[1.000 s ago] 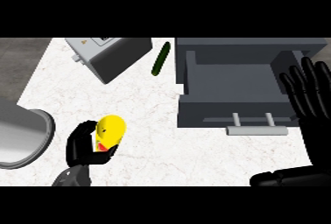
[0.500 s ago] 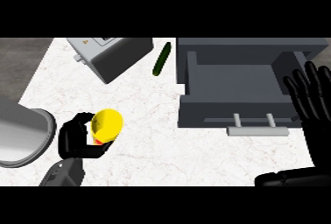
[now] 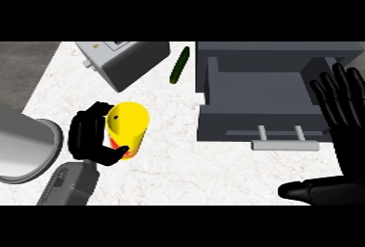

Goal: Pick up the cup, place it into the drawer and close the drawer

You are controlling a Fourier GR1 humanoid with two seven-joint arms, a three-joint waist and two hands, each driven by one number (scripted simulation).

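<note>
I have the yellow cup (image 3: 127,126) in my left hand (image 3: 91,136), left of the open drawer (image 3: 265,99), well apart from it.

The white marbled counter (image 3: 178,159) carries the drawer; I judge its grey tray takes the cup easily. Left of the drawer sit a grey box (image 3: 122,60), a large metal bowl (image 3: 25,144) and a thin green vegetable (image 3: 179,64). The cup looks light, stiff and smooth, perhaps slippery; my fingers curl round its side, a sensible hold. My right hand (image 3: 342,111) rests open at the drawer's right.

One head view looks steeply down on the white counter (image 3: 214,169), close above it, with the open grey drawer (image 3: 260,99) upper right of centre.
</note>
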